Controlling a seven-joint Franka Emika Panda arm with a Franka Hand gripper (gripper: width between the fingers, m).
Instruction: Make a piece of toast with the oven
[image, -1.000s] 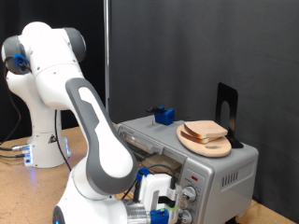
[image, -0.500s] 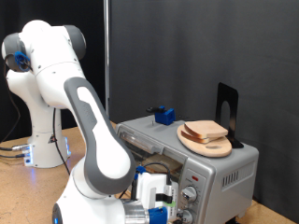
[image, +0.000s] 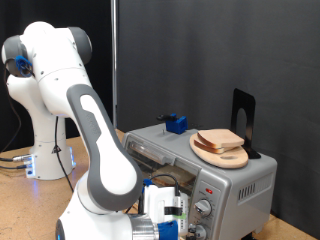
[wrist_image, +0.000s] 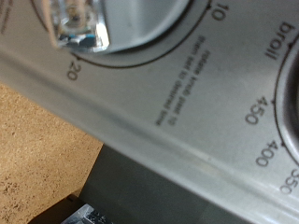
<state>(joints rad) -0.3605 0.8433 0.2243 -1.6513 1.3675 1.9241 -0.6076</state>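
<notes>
The silver oven (image: 235, 185) stands at the exterior view's lower right, its front partly hidden by my arm. My gripper (image: 176, 217) is low against the control panel, right beside the two round knobs (image: 202, 208). The wrist view is pressed close to the panel (wrist_image: 177, 121): a shiny knob (wrist_image: 79, 23) inside a timer dial, and temperature marks up to broil. A shiny fingertip shows there. Pale bread with a tan crust (image: 221, 139) lies on a round wooden board (image: 220, 155) on the oven's top. The oven's inside is partly hidden, so I cannot tell for sure if a slice is in it.
A blue clamp-like object (image: 176, 123) sits on the oven's back top. A black stand (image: 243, 118) rises behind the board. The arm's white base (image: 45, 150) stands at the left on the wooden table (image: 25, 205). A black curtain hangs behind.
The hand has turned slightly in place at the oven's control panel; the bread, board and oven have not moved.
</notes>
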